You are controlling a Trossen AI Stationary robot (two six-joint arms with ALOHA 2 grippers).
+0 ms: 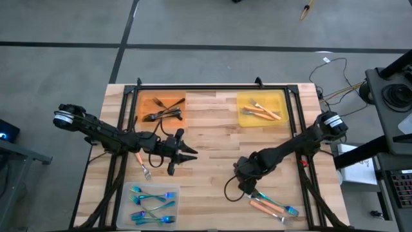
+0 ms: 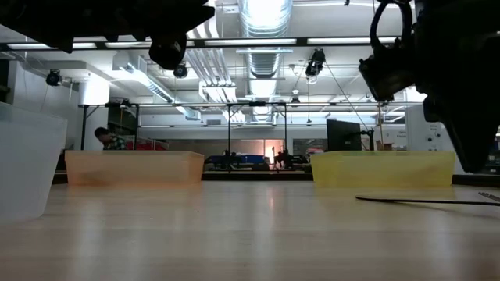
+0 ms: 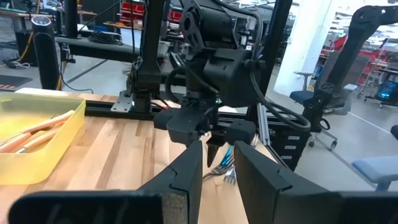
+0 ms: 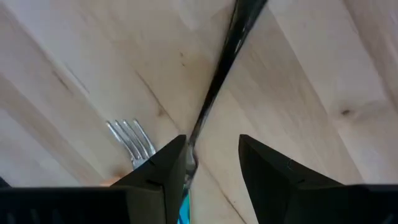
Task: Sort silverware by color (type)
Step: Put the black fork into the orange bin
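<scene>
A: From the high view, what is sorted? 
B: Dark grey forks [image 1: 162,111] are seen in the orange tray [image 1: 143,103], orange-handled forks [image 1: 262,111] in the yellow tray [image 1: 278,121], shiny teal forks [image 1: 153,205] in the clear tray [image 1: 125,193]. 1 loose fork [image 1: 143,165] is left on the worktop [image 1: 212,138] by the left pincer [image 1: 187,152], which is spread open and empty. A few more [image 1: 273,205] lie under the right pincer [image 1: 248,187].

A: The low view? 
B: 3 translucent plastic trays, thin-walled, are shown on pale wood.

A: The left wrist view? 
B: Open, flat, matte fingers [image 3: 186,177]; nothing is held.

A: The right wrist view? 
B: Fingers [image 4: 168,165] are parted around a slim dark fork handle [image 4: 217,81]; silver tines [image 4: 134,142] lie just beside. Nothing is gripped, so the job is judged mostly done.
</scene>
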